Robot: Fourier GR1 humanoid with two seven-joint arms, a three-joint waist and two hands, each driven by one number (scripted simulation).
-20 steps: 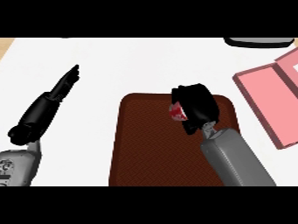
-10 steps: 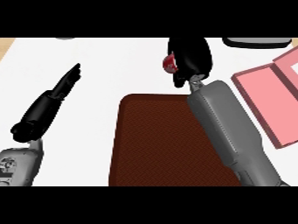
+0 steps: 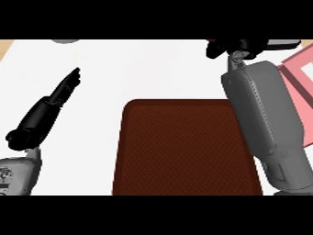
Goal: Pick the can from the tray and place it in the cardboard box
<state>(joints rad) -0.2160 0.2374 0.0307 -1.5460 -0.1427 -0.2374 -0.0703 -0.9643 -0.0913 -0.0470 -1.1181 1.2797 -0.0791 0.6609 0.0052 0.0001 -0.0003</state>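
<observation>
The dark brown tray (image 3: 186,151) lies in the middle of the white counter with nothing on it. My right hand (image 3: 238,47) is far out past the tray's back right corner, at the picture's upper edge, its fingers curled round the red can (image 3: 212,42), of which only a sliver shows. The pink open box (image 3: 306,98) sits just right of my right forearm. My left hand (image 3: 58,97) rests at the left with straight fingers pointing away, holding nothing.
A dark grey object (image 3: 285,44) lies at the back right, just behind my right hand. A small grey thing (image 3: 65,41) shows at the back left edge. Wooden floor borders the counter at both upper corners.
My right hand lifted the can off the tray and carried it away and to the right, up to the view's upper edge. The left hand stayed still.
</observation>
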